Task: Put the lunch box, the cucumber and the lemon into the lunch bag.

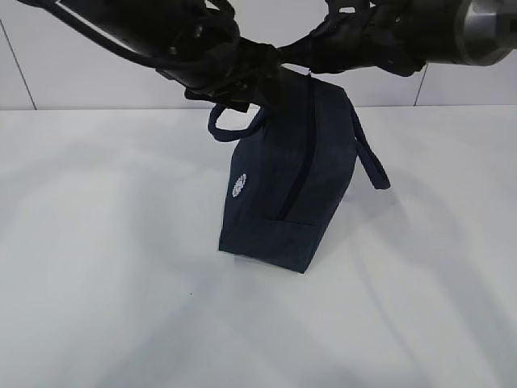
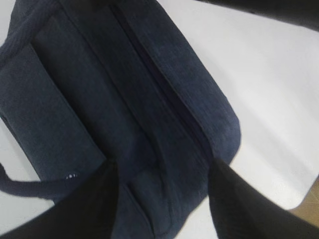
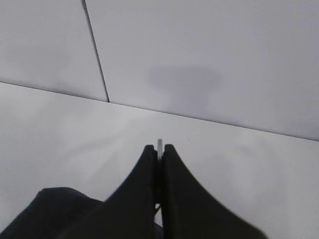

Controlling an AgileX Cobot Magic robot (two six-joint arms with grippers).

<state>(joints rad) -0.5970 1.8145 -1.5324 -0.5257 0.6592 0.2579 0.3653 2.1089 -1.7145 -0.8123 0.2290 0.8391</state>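
The dark navy lunch bag [image 1: 283, 186] stands tilted on one end on the white table, its zipper [image 1: 300, 174] shut along the side facing me and its white round logo [image 1: 238, 186] at the left. My left gripper [image 2: 164, 167] is closing on the bag's upper end [image 2: 149, 124], with fabric between its spread fingers. My right gripper [image 3: 159, 148] is shut on a thin metal piece [image 3: 159, 142], the zipper pull, at the bag's top [image 1: 311, 74]. The lunch box, the cucumber and the lemon are out of view.
The bag's two loop handles hang out at the left [image 1: 228, 120] and the right [image 1: 373, 166]. The white table [image 1: 113, 267] runs back to a pale panelled wall [image 3: 209, 59]. The table's edge shows in the left wrist view [image 2: 304, 204].
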